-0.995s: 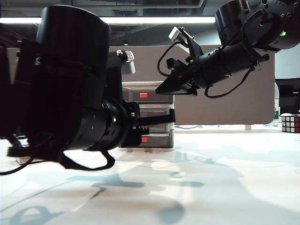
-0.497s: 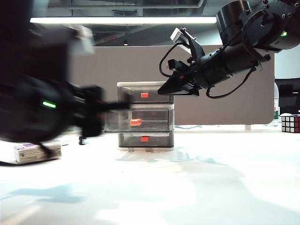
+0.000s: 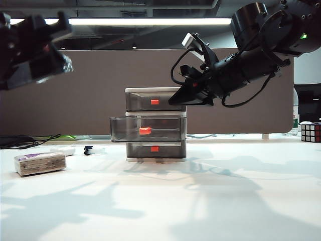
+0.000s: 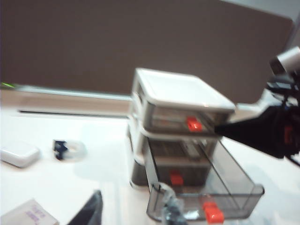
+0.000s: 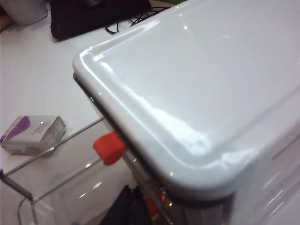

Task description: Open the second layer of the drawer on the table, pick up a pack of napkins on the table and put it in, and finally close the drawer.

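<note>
**Middle drawer stands open, napkins wait on the surface**

Drawers in a white-framed desktop cabinet [image 3: 155,124] of three smoky-grey translucent tiers with red-orange tab handles sit mid-way across the wide white surface [image 3: 210,201]. We see the middle drawer [image 3: 145,129] pulled out toward the left in the exterior view, its tray bare inside as far as we can see. The small soft pack of beige-brown napkins with a purple label [image 3: 40,163] lies flat on the surface, well apart from the cabinet on its left. A small white oval case [image 3: 62,150] and a small dark-and-clear object [image 3: 89,149] lie between them, farther back.

We find the left pincer [image 3: 35,47] high at the upper left of the exterior view, blurred; only dark finger tips [image 4: 89,213] show in its wrist view, and we cannot tell how far they are parted. They hold nothing we can see. The right pincer [image 3: 183,98] hangs just beside the cabinet's top front corner; it is shut on nothing. A colour-tiled puzzle cube [image 3: 311,132] rests at the far right.
</note>
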